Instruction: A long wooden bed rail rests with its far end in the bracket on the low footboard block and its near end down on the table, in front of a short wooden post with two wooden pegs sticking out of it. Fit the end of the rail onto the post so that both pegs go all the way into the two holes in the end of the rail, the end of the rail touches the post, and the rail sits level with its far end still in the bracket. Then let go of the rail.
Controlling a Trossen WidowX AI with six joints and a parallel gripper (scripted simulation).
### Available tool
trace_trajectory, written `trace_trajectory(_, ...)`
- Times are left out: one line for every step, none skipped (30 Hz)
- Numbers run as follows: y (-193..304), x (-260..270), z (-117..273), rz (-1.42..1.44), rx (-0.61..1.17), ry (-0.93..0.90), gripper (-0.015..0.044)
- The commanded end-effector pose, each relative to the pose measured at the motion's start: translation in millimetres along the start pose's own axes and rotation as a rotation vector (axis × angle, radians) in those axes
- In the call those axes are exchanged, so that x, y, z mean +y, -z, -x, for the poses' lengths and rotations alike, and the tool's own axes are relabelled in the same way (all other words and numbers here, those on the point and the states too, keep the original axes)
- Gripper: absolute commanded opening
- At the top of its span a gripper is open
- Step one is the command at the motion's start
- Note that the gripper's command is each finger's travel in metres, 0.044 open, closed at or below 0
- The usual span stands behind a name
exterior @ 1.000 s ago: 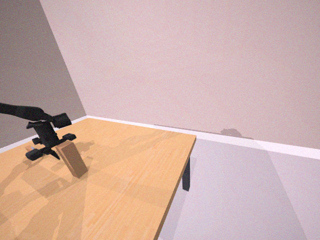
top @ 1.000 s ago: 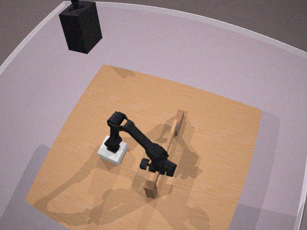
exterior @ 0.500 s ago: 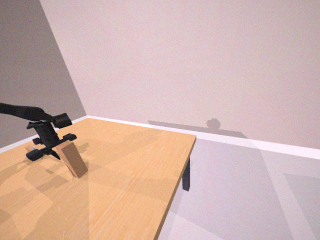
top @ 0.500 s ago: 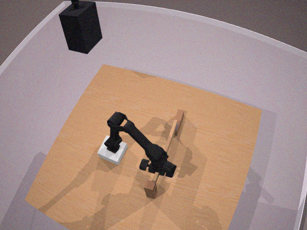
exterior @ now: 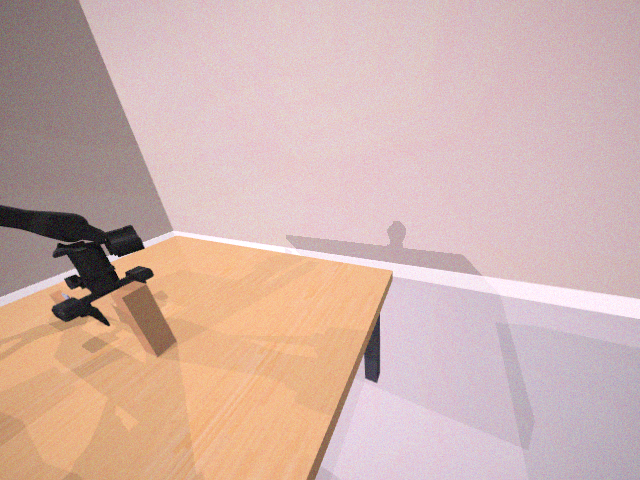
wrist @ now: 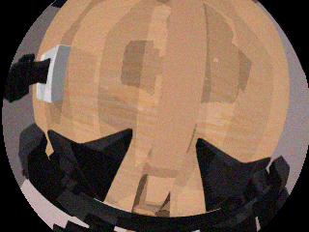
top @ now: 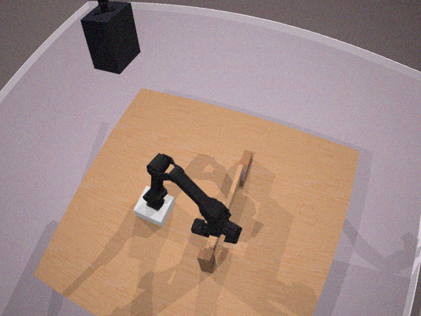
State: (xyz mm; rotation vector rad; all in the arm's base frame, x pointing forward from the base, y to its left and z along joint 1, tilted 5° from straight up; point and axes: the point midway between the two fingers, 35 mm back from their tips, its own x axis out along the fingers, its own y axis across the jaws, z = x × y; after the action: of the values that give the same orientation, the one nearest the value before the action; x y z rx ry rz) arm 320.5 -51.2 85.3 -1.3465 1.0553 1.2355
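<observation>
The long pale wooden rail [top: 234,187] [wrist: 181,87] runs from the bracket [top: 242,174] on the low footboard block [top: 247,158] to the short post [top: 206,263] [exterior: 149,321]. Its near end is up off the table, near the top of the post, and looks in line with it. The pegs and holes do not show, and I cannot tell whether the end touches the post. Its far end appears to be still at the bracket. My gripper [wrist: 165,138] is open, its fingers apart on either side of the rail near the post, with gaps beside the rail.
The arm's white base [top: 154,207] [wrist: 59,74] stands on the table [top: 135,135] [exterior: 248,392], to the left of the rail in the top view. A tall black box [top: 112,41] stands beyond the table at the upper left. Dark shadows cross the table around the rail.
</observation>
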Motion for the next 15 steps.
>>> trace_trajectory(0,0,0,0.000,0.000,0.000,0.0420)
trace_trajectory(0,0,0,0.000,0.000,0.000,0.0440)
trace_trajectory(0,0,0,0.000,0.000,0.000,0.0440)
trace_trajectory(0,0,0,0.000,0.000,0.000,0.0440)
trace_trajectory(0,0,0,0.000,0.000,0.000,0.0440)
trace_trajectory(-2,0,2,0.000,0.000,0.001,0.0440)
trace_trajectory(-7,0,6,0.000,0.001,0.002,0.0440)
trace_trajectory(-15,-1,15,0.000,0.002,0.004,0.0440)
trace_trajectory(-24,0,23,0.000,0.003,0.006,0.0440)
trace_trajectory(-29,0,28,0.000,0.004,0.008,0.0440)
trace_trajectory(-31,0,30,0.000,0.004,0.008,0.0440)
trace_trajectory(-31,0,30,0.000,0.004,0.008,0.0440)
trace_trajectory(-31,0,30,0.000,0.004,0.008,0.0440)
trace_trajectory(-31,0,30,0.000,0.004,0.008,0.0440)
trace_trajectory(-31,0,30,0.000,0.004,0.008,0.0440)
